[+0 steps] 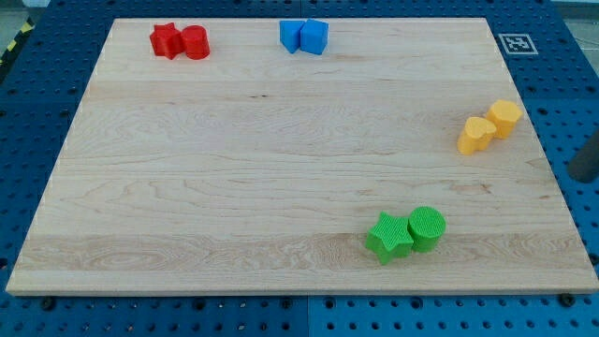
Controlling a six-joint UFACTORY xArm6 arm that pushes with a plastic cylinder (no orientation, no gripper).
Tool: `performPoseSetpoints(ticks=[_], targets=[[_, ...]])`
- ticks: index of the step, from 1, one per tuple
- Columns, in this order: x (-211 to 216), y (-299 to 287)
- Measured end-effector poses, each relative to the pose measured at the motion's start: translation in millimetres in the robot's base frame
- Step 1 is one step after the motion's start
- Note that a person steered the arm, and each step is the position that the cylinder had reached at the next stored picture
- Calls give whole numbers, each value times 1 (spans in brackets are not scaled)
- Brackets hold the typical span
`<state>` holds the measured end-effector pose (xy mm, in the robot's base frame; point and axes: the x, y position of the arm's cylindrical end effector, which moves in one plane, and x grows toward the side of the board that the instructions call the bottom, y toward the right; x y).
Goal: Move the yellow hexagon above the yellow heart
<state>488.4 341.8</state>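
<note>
The yellow hexagon (505,117) sits near the board's right edge. It touches the yellow heart (476,135), which lies just to its lower left. A dark rod shows at the view's right border, off the board over the blue pegboard. My tip (582,176) is to the lower right of the yellow hexagon, apart from both yellow blocks. Part of the rod is cut off by the frame edge.
A red star (166,40) and a red round block (196,42) touch at the top left. Two blue blocks (303,36) touch at the top middle. A green star (389,236) and a green cylinder (427,227) touch at the bottom right. The wooden board (281,168) lies on blue pegboard.
</note>
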Motion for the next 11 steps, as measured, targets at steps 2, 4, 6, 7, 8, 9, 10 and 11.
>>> performPoseSetpoints(ticks=[2,4,6,7,8,9,10,11], targets=[[-59,-19],[-91,-19],[-95,-30],[-95,-35],[-88,-26],[-59,-28],[-75,-57],[-75,-90]])
